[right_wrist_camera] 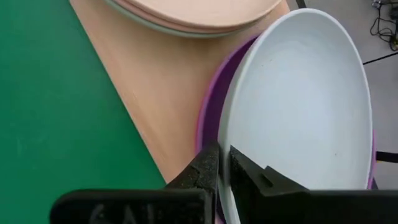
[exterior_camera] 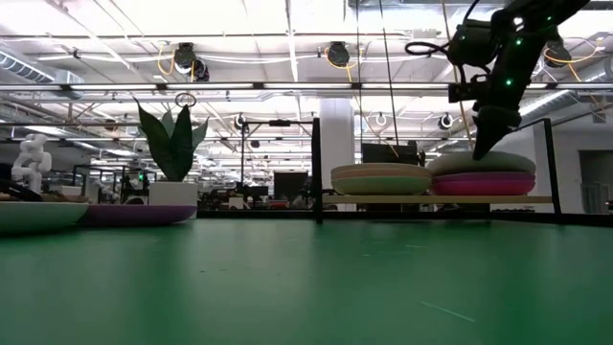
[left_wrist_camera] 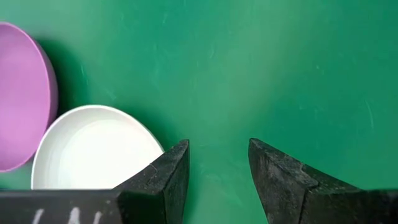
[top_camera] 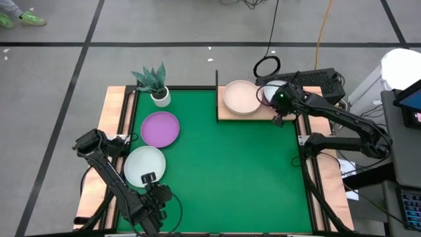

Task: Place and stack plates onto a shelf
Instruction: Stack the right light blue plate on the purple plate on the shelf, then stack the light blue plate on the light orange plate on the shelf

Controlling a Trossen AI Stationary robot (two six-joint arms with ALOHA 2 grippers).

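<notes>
The shelf [top_camera: 227,113], a light-wood board with a black post [top_camera: 216,85], lies at the mat's far right. It bears a stack topped by a salmon plate [top_camera: 241,97] and a second stack, a whitish plate [right_wrist_camera: 298,106] on purple and pink ones [right_wrist_camera: 208,118]. My right gripper [right_wrist_camera: 224,171] is shut on the whitish plate's rim. At the near left, my left gripper [left_wrist_camera: 217,168] hovers open over bare mat beside another whitish plate [left_wrist_camera: 93,149], which lies flat next to a purple plate [left_wrist_camera: 22,93]. My right gripper pinches the whitish plate's rim [right_wrist_camera: 225,146] on the side toward the mat, one finger over the plate's hollow and one outside it. The fingers slant down from above. The plate lies on the purple and pink plates on the shelf, about level [exterior_camera: 484,161].
A small white pot with a green plant [top_camera: 158,92] stands at the mat's far left corner. Wooden strips [top_camera: 112,125] edge the green mat. The mat's middle and right part [top_camera: 243,171] lie bare. Cables and a dark box [top_camera: 322,79] sit behind the shelf.
</notes>
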